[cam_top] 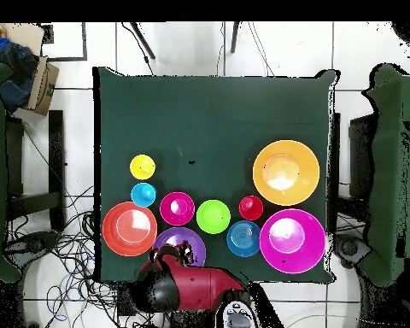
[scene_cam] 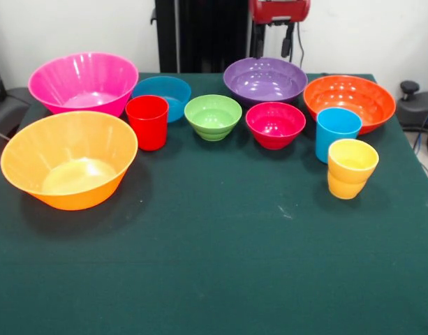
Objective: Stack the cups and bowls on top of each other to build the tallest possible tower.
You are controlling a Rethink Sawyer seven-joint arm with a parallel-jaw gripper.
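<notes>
All the pieces stand apart on the green table, none stacked. The bowls are large pink point(scene_cam: 83, 82), large yellow-orange point(scene_cam: 68, 159), purple point(scene_cam: 264, 79), orange point(scene_cam: 349, 102), small blue point(scene_cam: 165, 94), green point(scene_cam: 213, 116) and crimson-pink point(scene_cam: 275, 125). The cups are red point(scene_cam: 147, 122), sky-blue point(scene_cam: 337, 132) and yellow point(scene_cam: 352, 168). My gripper point(scene_cam: 274, 43) hangs open and empty at the far edge, above the purple bowl point(cam_top: 194, 243). It also shows in the overhead view point(cam_top: 176, 254).
The table point(scene_cam: 220, 265) has a green cloth, and its near half holds nothing. The robot's pedestal point(scene_cam: 207, 35) stands behind the far edge. Other tables flank the table, and cables lie on the floor.
</notes>
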